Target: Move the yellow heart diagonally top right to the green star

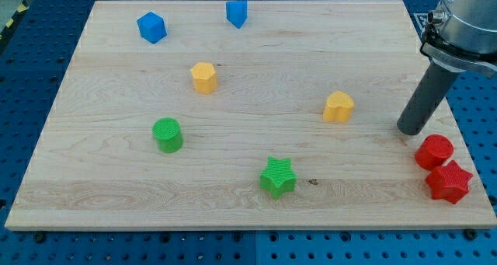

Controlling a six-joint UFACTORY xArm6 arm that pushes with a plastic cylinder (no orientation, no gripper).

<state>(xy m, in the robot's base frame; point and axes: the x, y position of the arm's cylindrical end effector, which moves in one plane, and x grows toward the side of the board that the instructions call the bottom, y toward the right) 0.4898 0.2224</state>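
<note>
The yellow heart (338,107) lies right of the board's middle. The green star (277,177) lies below and to the left of it, near the view's bottom, and the two are apart. My tip (409,130) rests on the board near its right edge. It is to the right of the yellow heart and slightly lower, with a clear gap between them. It touches no block.
A red cylinder (433,151) and a red star (448,181) sit just below and right of my tip. A yellow hexagon (203,77), a green cylinder (167,134), a blue cube (151,26) and another blue block (237,13) lie left and top. The wooden board (93,195) ends just right of my tip.
</note>
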